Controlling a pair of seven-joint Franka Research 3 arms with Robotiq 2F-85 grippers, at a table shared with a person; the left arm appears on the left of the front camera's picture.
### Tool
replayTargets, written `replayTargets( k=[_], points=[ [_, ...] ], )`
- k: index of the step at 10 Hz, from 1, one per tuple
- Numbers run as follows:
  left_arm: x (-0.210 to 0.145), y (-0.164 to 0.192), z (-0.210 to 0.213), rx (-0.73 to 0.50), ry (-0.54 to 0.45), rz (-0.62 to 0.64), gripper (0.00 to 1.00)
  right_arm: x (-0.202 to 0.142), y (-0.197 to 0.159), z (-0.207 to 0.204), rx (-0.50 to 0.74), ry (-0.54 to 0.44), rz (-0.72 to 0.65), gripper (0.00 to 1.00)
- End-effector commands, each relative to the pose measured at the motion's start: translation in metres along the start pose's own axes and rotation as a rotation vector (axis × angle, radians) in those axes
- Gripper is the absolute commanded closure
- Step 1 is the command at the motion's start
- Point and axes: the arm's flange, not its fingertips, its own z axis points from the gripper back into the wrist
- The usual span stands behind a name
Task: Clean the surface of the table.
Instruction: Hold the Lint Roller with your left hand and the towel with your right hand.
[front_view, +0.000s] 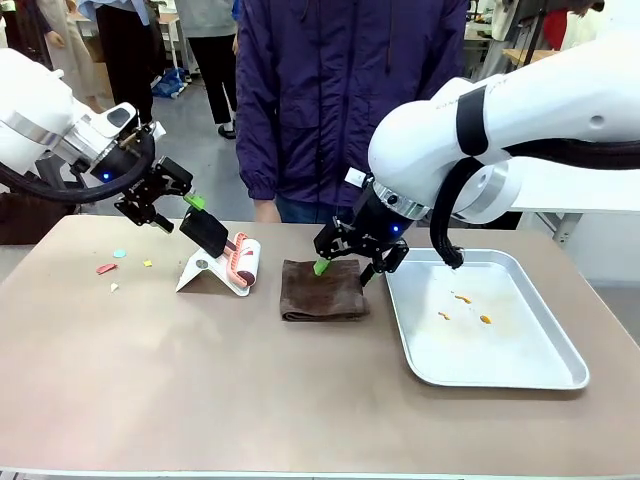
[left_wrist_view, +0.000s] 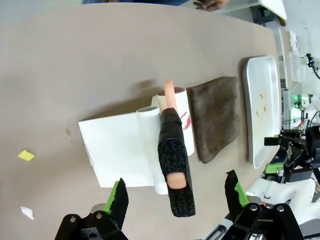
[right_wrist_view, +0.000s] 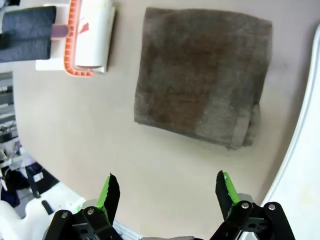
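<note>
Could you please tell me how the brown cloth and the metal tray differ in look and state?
The brown cloth is dark, soft and folded; the metal tray is silver and rigid with a raised rim. The cloth is clearly the smaller, the tray the larger. The cloth's top is bare, while the tray holds a few orange crumbs. Both are rectangular and lie flat on the table, side by side.
</note>
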Motion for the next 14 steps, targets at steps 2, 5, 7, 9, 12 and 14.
replayTargets(
  k=[2, 5, 7, 9, 12, 14],
  points=[
    [0.000, 0.000, 0.000, 0.000, 0.000, 0.000, 0.00, 0.000, 0.000, 0.000, 0.000, 0.000, 0.000, 0.00],
    [0.000, 0.000, 0.000, 0.000, 0.000, 0.000, 0.00, 0.000, -0.002, 0.001, -0.001, 0.003, -0.003, 0.00],
    [-0.001, -0.003, -0.002, -0.020, 0.013, 0.013, 0.00, 0.018, -0.009, -0.017, -0.095, -0.010, -0.063, 0.00],
    [-0.002, 0.000, -0.006, -0.044, 0.010, 0.038, 0.00, 0.022, -0.010, -0.026, -0.100, -0.024, -0.055, 0.00],
    [-0.002, 0.002, -0.015, -0.069, 0.039, 0.061, 0.00, 0.032, -0.011, -0.037, -0.145, -0.004, -0.074, 0.00],
    [-0.001, 0.000, -0.021, -0.065, 0.041, 0.061, 0.00, 0.039, -0.008, -0.049, -0.159, 0.024, -0.080, 0.00]
  ],
)
